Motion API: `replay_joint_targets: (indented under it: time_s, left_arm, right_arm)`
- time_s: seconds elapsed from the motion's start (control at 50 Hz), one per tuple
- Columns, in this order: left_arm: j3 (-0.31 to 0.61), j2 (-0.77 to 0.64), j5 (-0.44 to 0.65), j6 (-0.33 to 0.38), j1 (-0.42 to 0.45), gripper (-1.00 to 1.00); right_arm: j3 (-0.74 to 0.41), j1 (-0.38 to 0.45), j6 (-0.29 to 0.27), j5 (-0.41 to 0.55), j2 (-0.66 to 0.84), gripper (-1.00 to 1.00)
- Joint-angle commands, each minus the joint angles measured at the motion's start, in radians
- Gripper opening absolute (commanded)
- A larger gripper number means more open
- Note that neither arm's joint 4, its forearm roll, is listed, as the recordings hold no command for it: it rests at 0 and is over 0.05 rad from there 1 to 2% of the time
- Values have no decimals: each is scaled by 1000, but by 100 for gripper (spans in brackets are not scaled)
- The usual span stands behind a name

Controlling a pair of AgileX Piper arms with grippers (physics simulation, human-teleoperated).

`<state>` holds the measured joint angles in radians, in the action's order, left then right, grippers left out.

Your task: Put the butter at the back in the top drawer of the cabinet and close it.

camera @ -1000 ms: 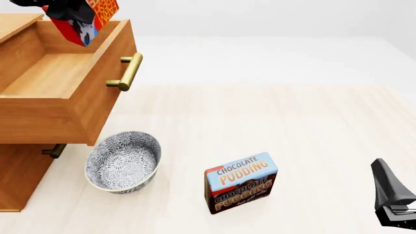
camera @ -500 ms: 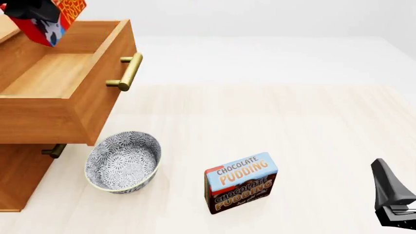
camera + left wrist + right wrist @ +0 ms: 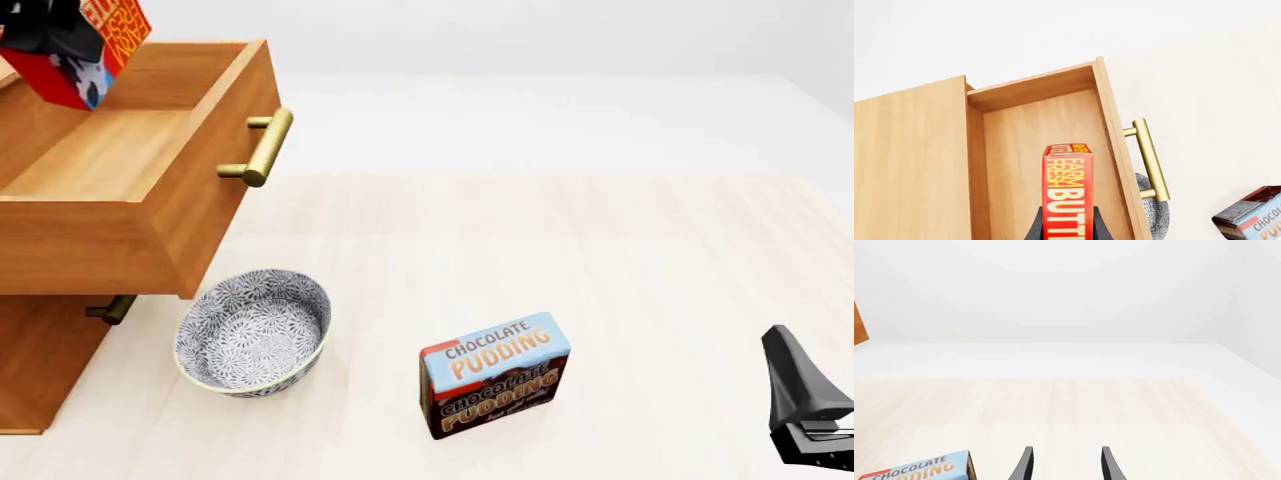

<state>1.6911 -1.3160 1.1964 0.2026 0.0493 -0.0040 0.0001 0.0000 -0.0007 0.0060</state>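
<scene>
The butter (image 3: 91,42), a red box with an orange label, hangs tilted above the rear part of the open top drawer (image 3: 127,150), and my left gripper (image 3: 54,25) is shut on it. In the left wrist view the butter (image 3: 1067,192) stands on edge between the dark fingers (image 3: 1036,229), over the drawer's bare wooden floor (image 3: 1021,150). The drawer's brass handle (image 3: 262,148) juts toward the table. Below it the cabinet (image 3: 40,370) shows a lower drawer front. Low at the right edge, my right gripper (image 3: 809,405) rests open and empty, also seen as (image 3: 1066,467).
A grey patterned bowl (image 3: 254,332) sits on the table just in front of the cabinet, under the pulled-out drawer. A blue-and-brown Chocolate Pudding box (image 3: 494,375) stands right of the bowl, with its corner (image 3: 921,470) in the right wrist view.
The left gripper has carried the butter leftward, from above the drawer's right wall to over its rear left part, then slightly down. The right arm has not moved.
</scene>
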Motion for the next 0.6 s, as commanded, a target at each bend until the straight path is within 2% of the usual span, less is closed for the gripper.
replay_joint_targets:
  time_s: [0.02, 0.6]
  left_arm:
    - [-18, -18, -25, 5, -21, -100]
    - [-92, -44, -78, 3, -73, -100]
  right_arm:
    - [0, 0, 0, 0, 0, 100]
    - [0, 0, 0, 0, 0, 100]
